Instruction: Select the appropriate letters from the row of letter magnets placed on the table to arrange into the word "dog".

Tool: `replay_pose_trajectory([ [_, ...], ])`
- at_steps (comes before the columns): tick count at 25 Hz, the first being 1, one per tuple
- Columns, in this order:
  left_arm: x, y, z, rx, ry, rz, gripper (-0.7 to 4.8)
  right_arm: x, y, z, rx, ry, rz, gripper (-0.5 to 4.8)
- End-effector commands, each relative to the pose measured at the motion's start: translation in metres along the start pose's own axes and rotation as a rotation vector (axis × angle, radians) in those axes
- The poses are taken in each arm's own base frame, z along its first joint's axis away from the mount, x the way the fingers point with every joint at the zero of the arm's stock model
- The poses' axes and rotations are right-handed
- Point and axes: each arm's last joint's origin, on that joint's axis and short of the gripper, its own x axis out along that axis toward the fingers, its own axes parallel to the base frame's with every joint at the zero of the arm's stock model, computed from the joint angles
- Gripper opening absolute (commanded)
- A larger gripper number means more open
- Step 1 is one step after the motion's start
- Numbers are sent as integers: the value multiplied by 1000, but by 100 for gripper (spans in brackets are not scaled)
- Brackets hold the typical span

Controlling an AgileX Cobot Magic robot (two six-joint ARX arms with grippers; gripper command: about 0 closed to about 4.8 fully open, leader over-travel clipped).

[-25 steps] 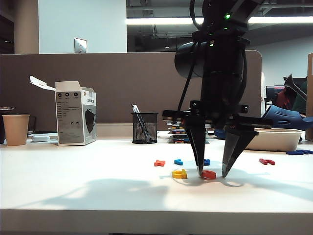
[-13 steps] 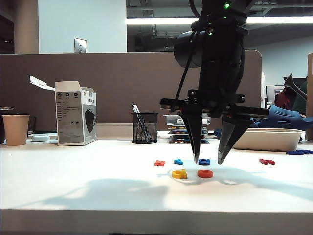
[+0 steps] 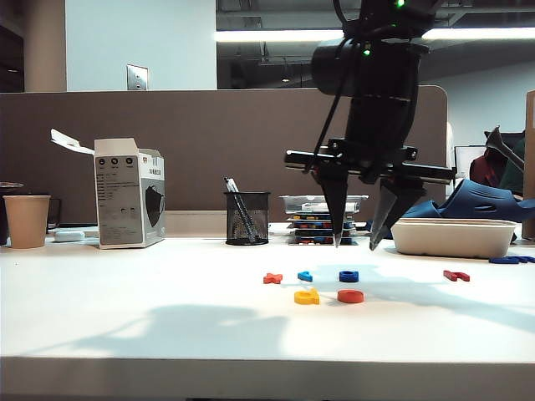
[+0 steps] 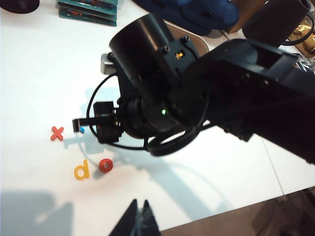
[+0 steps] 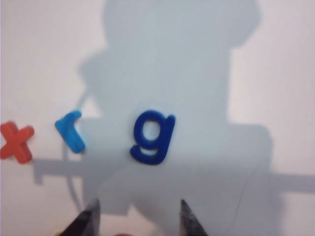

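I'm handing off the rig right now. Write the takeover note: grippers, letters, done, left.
Right gripper: open, empty, in the air above the blue g.
Left gripper: fingertips together, empty, off to the side.
Letters: yellow d and red o sit side by side at the front of the table. g lies in the row behind, beside the light-blue letter and orange x.
Done: d, o.
Left: put g right of o.

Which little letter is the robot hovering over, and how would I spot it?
On the white table, look beneath the right gripper, which hangs open above the magnets. There lies the dark blue letter g, beside a light-blue r; it is the only dark blue one among the nearby letters.
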Motion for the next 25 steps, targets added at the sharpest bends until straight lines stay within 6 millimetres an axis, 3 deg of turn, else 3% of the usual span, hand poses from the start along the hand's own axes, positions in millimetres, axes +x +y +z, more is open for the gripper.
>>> replay_pose_trajectory([
  [1, -2, -1, 2, -4, -15, -6, -2, 6, -2, 5, 4, -17, 10, 202],
  [17, -2, -1, 2, -4, -14, -6, -2, 43, 1, 21, -9, 17, 1, 198],
  [25, -2, -1, 2, -4, -14, -7, -2, 47, -4, 14, -22, 90, -88, 198],
])
